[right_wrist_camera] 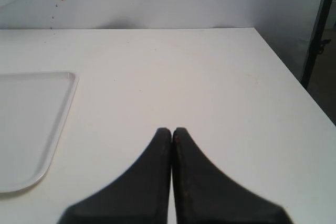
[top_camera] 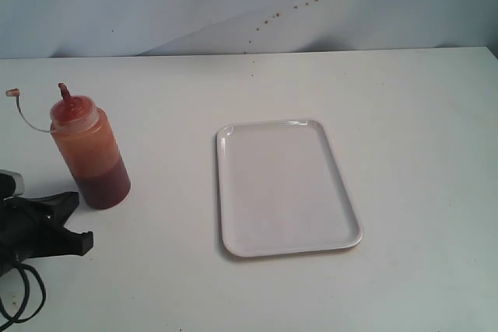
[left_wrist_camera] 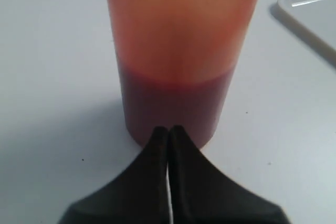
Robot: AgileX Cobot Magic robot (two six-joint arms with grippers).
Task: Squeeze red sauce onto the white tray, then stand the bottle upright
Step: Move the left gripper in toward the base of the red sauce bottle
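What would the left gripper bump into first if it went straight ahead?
The shut left gripper would most likely meet the translucent red-orange plastic squeeze bottle, low on its wall; the gap between them is unclear.

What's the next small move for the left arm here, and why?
Probably open the left gripper. It is shut, its tips close to the base of the upright bottle, so it cannot take hold as it stands. The white tray is bare, so the bottle has to be picked up first.
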